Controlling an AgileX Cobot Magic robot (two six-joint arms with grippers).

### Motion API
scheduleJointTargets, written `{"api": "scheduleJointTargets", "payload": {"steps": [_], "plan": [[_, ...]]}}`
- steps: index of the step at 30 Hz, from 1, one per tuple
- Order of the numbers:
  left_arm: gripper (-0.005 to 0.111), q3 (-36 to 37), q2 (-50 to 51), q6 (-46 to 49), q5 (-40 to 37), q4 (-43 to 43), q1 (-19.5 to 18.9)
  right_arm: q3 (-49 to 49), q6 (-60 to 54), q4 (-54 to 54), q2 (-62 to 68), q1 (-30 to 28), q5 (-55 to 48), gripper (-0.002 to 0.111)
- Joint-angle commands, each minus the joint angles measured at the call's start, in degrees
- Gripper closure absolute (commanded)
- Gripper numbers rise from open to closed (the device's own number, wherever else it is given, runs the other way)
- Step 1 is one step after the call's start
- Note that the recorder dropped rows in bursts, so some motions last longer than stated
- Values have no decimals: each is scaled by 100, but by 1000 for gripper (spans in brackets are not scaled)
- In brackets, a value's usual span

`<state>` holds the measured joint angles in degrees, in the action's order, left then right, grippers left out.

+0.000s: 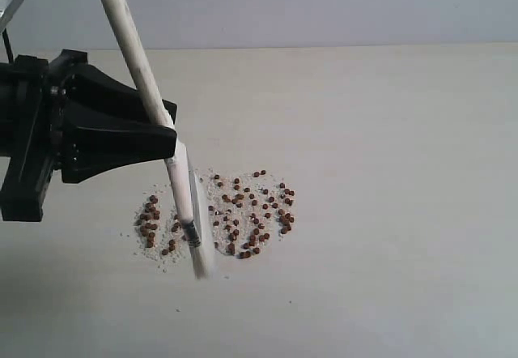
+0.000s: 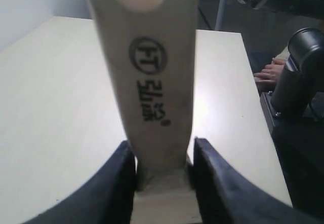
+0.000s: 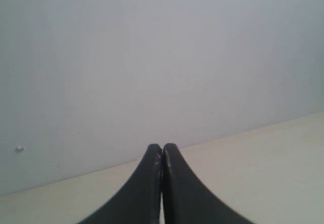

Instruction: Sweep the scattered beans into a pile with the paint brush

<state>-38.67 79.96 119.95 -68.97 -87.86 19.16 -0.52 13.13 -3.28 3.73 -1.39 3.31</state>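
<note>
Light soft and even; shadows faint. Lower end of paint brush (image 1: 182, 192) smeared by blur in exterior view. Left wrist view: handle close, slightly soft.

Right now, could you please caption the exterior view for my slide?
Left gripper holds the tilted paint brush, bristles down between two patches of beans on the table.

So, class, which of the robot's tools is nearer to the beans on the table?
Left. The left tool holds the paint brush just above the beans, its lower end down between them. The right tool, shut and empty, faces the wall, with no beans in its view.
</note>
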Motion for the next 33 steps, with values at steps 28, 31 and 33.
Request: {"api": "scheduleJointTargets", "payload": {"steps": [28,31,33], "plan": [[107,9,6,10,52,-280,27,-2112,1260,1374,2367,4,424,104],[107,9,6,10,52,-280,27,-2725,1218,1914,3179,4,-547,103],[107,9,6,10,52,-280,27,-3111,1075,2132,3654,4,-1070,103]]}}
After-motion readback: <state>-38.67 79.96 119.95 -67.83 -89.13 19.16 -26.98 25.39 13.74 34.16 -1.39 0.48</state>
